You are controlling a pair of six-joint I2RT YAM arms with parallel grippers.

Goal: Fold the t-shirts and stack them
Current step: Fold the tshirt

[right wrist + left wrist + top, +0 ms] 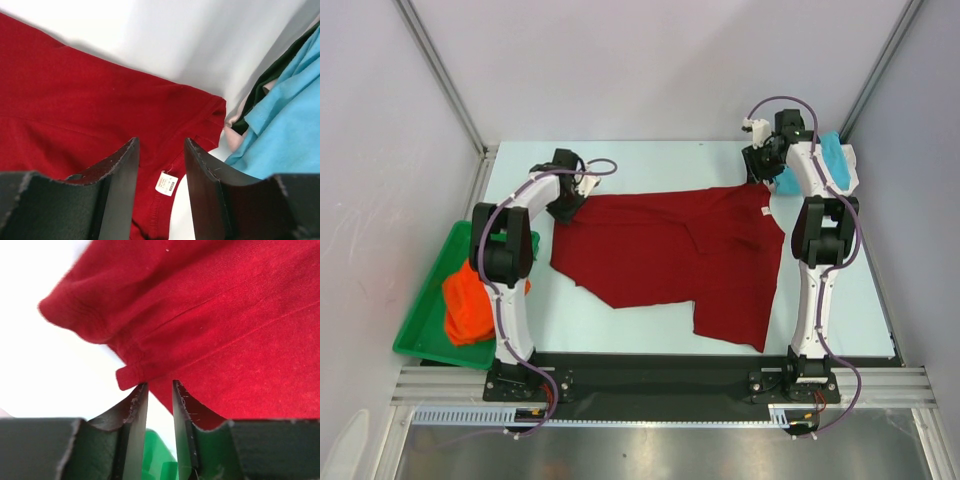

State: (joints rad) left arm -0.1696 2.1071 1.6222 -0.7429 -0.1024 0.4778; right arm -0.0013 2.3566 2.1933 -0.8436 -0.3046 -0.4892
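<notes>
Left end effector point(160, 385) is narrowly apart and empty, just beside a hemmed corner of the dark red t-shirt point(660, 250). Right end effector point(161, 144) gapes wider above its labelled edge. The soft knit lies spread on the white surface point(650, 165).

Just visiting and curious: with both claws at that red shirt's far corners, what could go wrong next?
The left claw sits only at the hem of the dark red shirt, so a grab might slip. The right claw is close beside the turquoise shirt and might snag it too.
</notes>
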